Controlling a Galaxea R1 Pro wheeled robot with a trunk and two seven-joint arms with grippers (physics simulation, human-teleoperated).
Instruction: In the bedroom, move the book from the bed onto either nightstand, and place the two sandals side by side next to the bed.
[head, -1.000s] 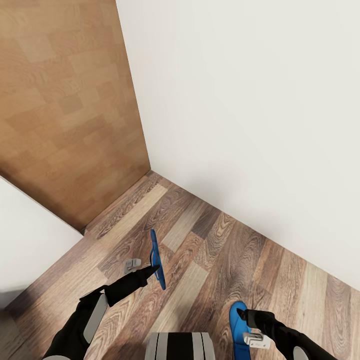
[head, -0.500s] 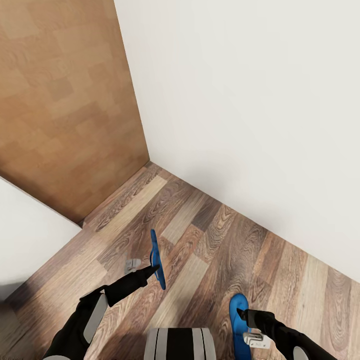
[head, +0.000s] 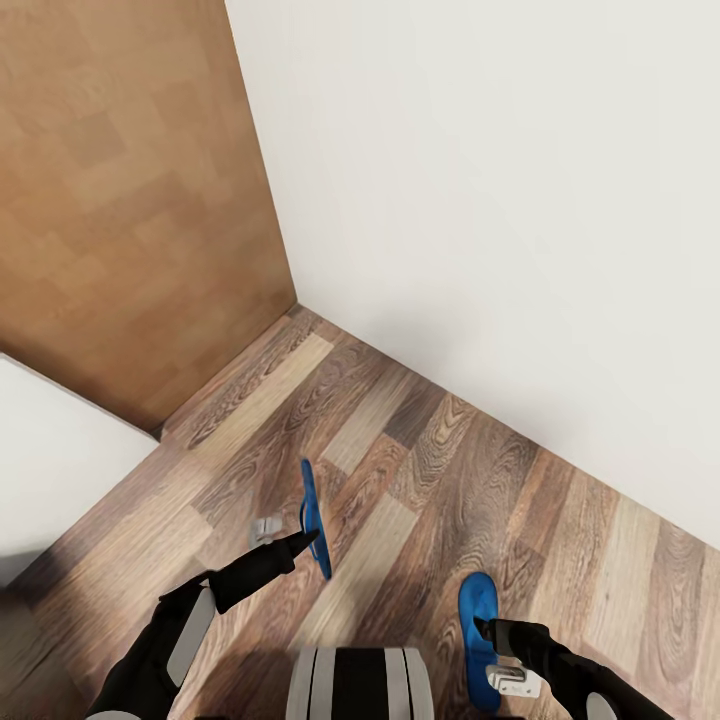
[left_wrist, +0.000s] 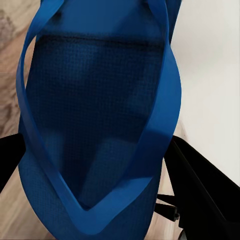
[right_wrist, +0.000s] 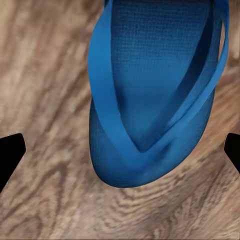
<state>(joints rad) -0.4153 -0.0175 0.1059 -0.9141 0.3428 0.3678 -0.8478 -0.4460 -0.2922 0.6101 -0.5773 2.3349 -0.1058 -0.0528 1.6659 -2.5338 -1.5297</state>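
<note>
I hold left sandal (head: 314, 520) edge-up in left gripper (head: 305, 541); right gripper (head: 486, 630) seemingly clamps right sandal (head: 477, 640). Camera drifted; still in transit.

Edge-up blue sandal (head: 314, 518); second sandal (head: 478, 625) flat.

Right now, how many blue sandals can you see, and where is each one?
2. One blue flat sandal is on edge at the left gripper, above the wood-plank floor. The other blue sandal is lower, at the right gripper.
</note>
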